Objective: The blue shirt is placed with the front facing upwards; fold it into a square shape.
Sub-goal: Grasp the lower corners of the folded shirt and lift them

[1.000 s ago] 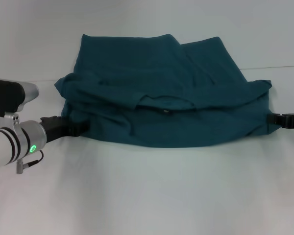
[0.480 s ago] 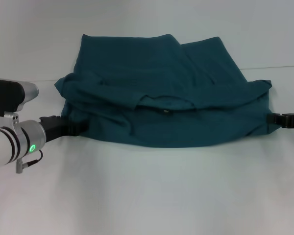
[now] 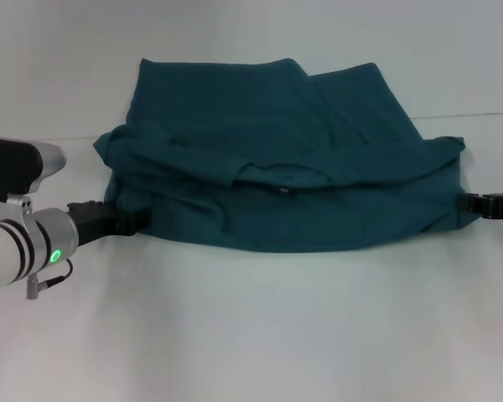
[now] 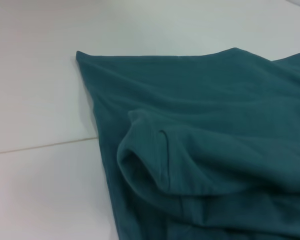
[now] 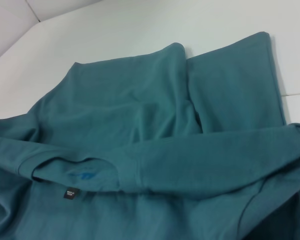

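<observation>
The blue shirt (image 3: 285,163) lies partly folded on the white counter (image 3: 251,335), unmoved since a second ago. The left tool (image 3: 134,220) is still at the shirt's near left corner; the right tool (image 3: 465,203) sits unchanged at its right edge. Whether either pinches cloth, I cannot tell.
</observation>
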Robot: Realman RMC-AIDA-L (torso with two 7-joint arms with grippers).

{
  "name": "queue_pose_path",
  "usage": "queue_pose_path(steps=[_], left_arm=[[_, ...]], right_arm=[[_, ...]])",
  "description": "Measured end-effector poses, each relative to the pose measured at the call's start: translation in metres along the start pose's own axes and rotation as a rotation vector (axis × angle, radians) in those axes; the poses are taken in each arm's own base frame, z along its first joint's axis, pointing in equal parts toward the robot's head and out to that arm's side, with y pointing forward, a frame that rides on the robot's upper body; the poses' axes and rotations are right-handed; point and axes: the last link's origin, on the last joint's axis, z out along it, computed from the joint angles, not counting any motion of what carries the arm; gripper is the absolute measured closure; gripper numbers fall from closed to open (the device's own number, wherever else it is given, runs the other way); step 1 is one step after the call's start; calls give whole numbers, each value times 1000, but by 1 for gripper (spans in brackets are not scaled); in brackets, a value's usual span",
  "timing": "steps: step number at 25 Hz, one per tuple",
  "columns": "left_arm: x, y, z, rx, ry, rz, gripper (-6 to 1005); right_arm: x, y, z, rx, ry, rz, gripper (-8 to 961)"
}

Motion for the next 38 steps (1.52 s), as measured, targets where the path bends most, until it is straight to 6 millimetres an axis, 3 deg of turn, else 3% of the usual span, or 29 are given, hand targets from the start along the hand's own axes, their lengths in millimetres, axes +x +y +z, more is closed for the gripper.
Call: queue_pose_path(steps=[15, 34, 38], left_arm=[[0, 0, 0, 2, -9, 25, 358], [2, -1, 1, 12, -16, 42, 987], [3, -1, 1, 14, -12, 44, 988]], right_arm=[[-2, 0, 0, -3, -9, 3, 922], [-2, 1, 0, -5, -11, 3, 921], [-3, 1, 0, -5, -13, 1, 921]])
